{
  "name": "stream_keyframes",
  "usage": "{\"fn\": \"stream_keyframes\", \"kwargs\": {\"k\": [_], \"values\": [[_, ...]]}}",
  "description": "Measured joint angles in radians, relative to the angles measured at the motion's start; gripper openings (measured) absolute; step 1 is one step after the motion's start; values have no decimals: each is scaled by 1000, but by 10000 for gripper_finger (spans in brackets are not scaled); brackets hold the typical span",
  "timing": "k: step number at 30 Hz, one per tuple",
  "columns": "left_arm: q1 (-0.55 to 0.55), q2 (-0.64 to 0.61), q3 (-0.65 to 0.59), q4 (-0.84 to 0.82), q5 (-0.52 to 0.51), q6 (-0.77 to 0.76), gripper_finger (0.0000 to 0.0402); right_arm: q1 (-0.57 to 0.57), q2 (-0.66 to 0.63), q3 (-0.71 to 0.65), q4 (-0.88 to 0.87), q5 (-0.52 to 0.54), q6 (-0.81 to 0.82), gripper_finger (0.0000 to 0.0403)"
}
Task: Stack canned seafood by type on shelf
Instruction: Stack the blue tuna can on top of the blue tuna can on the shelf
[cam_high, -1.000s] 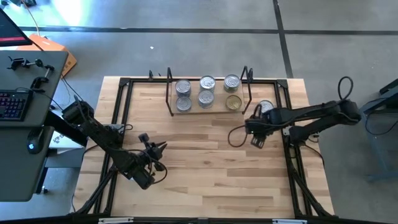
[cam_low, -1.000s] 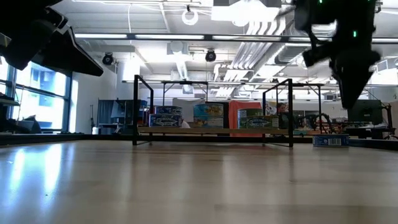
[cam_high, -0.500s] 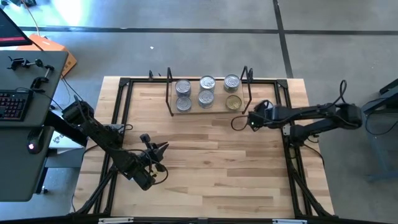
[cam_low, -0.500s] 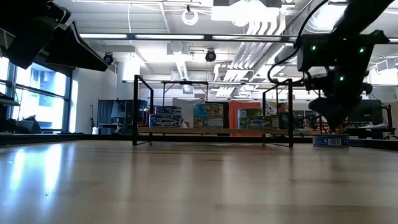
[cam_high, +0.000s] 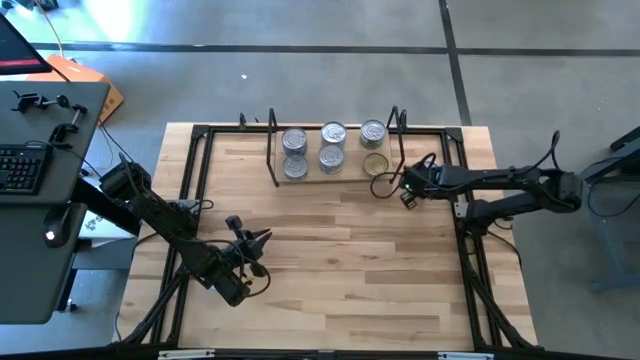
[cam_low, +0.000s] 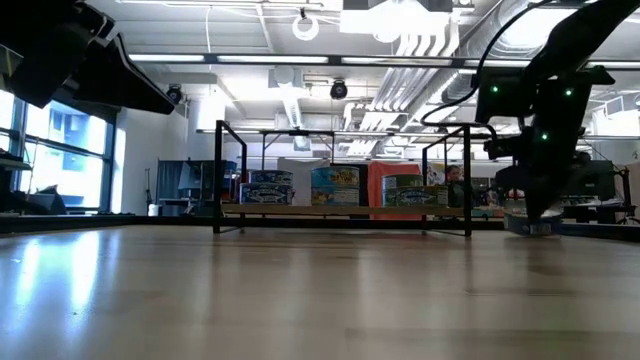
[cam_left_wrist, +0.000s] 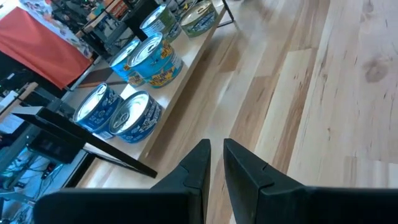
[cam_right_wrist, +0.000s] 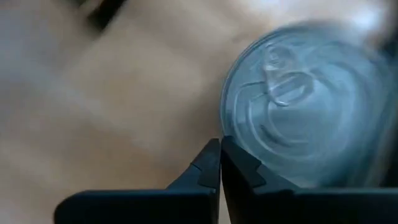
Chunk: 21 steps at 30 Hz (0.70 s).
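The shelf (cam_high: 335, 179) stands at the table's far middle. Several tins of canned seafood (cam_high: 332, 157) rest on its board on their bases. Most have silver lids and one has a gold lid (cam_high: 375, 165). They also show in the left wrist view (cam_left_wrist: 134, 115). One more silver-lidded tin (cam_right_wrist: 305, 106) sits on the table just right of the shelf, low at the right in the low view (cam_low: 530, 228). My right gripper (cam_right_wrist: 221, 149) is shut, pointing down beside that tin (cam_high: 407, 192). My left gripper (cam_high: 262, 238) hovers over the near left, fingers together (cam_left_wrist: 215, 152), holding nothing. My right gripper comes from above, slanting down. Its shut fingertips (cam_right_wrist: 233, 163) stand at the edge of the loose tin's silver lid (cam_right_wrist: 239, 134). I cannot tell whether they touch it. The tin sits upright on the table.
A black frame (cam_high: 200, 135) runs around the wooden tabletop. A desk with a keyboard (cam_high: 25, 165) stands off the table's left. Bare wood (cam_high: 330, 255) lies between the shelf and the near edge.
My right gripper has gone toward the far edge and down, from above the open table to the loose tin right of the shelf. It has turned about its wrist and shut on the way. The tins have stayed in place.
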<state>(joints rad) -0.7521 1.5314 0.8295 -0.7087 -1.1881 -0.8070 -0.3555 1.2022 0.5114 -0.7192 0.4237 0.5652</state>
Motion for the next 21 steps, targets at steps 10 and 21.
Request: {"fn": "stream_keyframes", "kwargs": {"k": [10, 21], "values": [[0, 0, 0, 20, 1, 0, 35, 224, 2, -4, 49, -439, 164, 0], [1, 0, 0, 116, -1, 155, 35, 554, -54, -2, 60, -217, 332, 0]]}}
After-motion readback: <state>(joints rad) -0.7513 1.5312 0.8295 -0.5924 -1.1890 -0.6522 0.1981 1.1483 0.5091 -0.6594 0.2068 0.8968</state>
